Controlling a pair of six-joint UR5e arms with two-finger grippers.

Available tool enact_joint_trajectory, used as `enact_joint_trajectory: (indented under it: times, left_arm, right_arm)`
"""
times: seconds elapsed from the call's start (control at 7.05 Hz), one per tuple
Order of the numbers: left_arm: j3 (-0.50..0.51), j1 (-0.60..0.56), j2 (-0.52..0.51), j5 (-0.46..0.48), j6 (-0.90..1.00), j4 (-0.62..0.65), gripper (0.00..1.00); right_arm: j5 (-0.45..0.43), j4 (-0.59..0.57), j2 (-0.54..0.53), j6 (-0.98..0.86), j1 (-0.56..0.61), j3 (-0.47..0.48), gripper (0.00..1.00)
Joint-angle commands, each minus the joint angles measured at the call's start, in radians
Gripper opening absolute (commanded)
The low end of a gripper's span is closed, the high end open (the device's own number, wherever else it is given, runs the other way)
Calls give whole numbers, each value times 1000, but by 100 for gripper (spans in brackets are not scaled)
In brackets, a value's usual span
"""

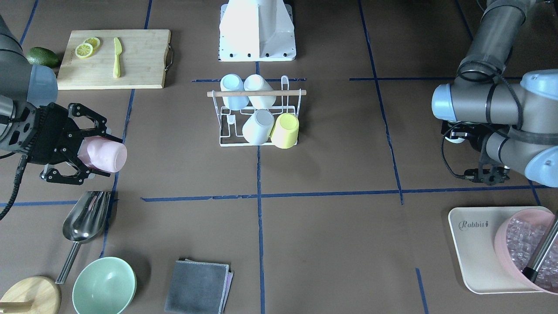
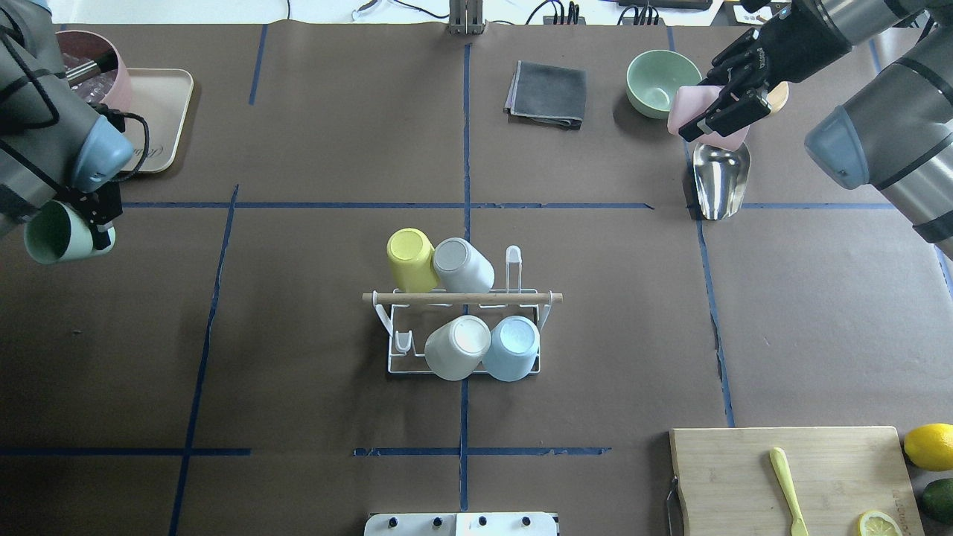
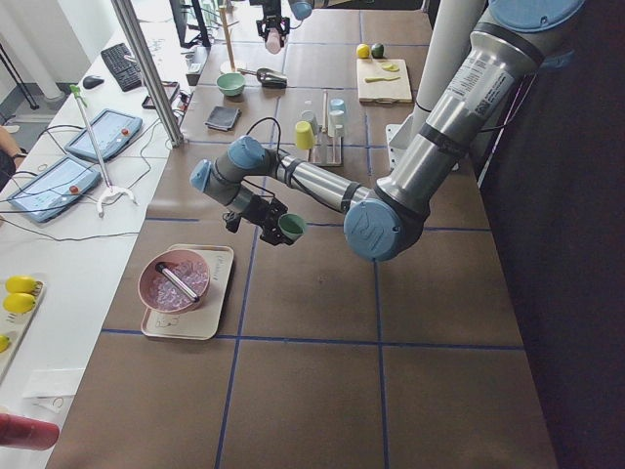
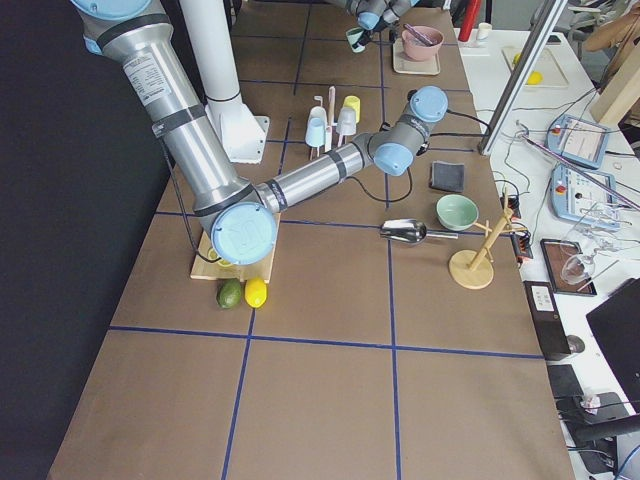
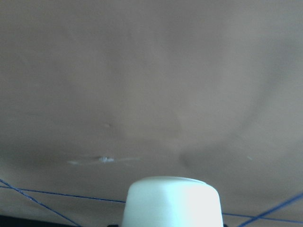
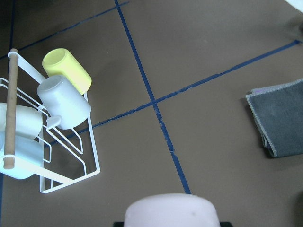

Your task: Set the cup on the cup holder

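Desk (image 2: 298, 372): brown cover with a blue tape grid. Clutter sits at the edges:
- cutting board (image 2: 789, 476) at the robot-side right corner
- tray (image 2: 160, 112) far left
- cloth (image 2: 547, 93), bowl (image 2: 659, 82) and scoop (image 2: 718, 179) along the far side

Cup holder (image 2: 461, 298) stands upright at desk centre. Its wooden rod, the long axis, runs left-right, parallel to the robot's edge. There is open desk on all four sides, and both arms are well apart from it.

Four prongs carry cups: yellow cup (image 2: 409, 257) and grey cup (image 2: 461, 264) in the far row, white cup (image 2: 458, 346) and light blue cup (image 2: 514, 346) in the near row. All are tilted, bases leaning away from the rod. Two prongs show bare wire, at the far row's right end and the near row's left end.

Right hand (image 2: 696, 108) is far right, in the air above the scoop, fingers clamped on the pink cup (image 1: 107, 155). The cup is tilted, closed end pointing out of the hand, mostly down and toward desk centre.

Left hand (image 2: 85, 223) is at the left edge, gripping the green cup (image 2: 56, 232), roughly horizontal and off the desk. Its fingers are mostly hidden by the wrist overhead and by the forearm from the front. The left wrist view shows only the cup's end.
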Motion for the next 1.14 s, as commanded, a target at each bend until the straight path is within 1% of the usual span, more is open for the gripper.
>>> enact_joint_trajectory:
  times: [0.0, 0.14, 0.28, 0.43, 0.57, 0.71, 0.85, 0.99]
  left_arm:
    - [-193, -42, 26, 0, -8, -131, 4]
    - [-236, -42, 39, -4, -11, -237, 4]
    - [-236, -39, 42, -6, -10, -341, 5]
    - [-233, -35, 44, -3, -13, -466, 5]
    - [-248, -47, 44, -7, -11, -557, 5]
    - [-248, -47, 46, -7, -7, -671, 5]
    - [-258, -42, 93, -4, -35, -833, 5]
    - [-277, -33, 169, -4, -103, -1023, 7]
  right_arm:
    - [-59, 243, 5, 212, -1, -5, 0]
    - [-90, 336, 5, 286, -6, -5, 0]
    - [-111, 398, 5, 344, -8, -5, 0]
    - [-161, 479, 7, 444, -20, -5, 0]
    - [-229, 541, 7, 511, -53, -5, 0]
    - [-313, 622, 7, 574, -96, -5, 0]
    - [-451, 749, 7, 672, -174, -3, 0]
    - [-546, 805, 7, 693, -234, -3, 0]
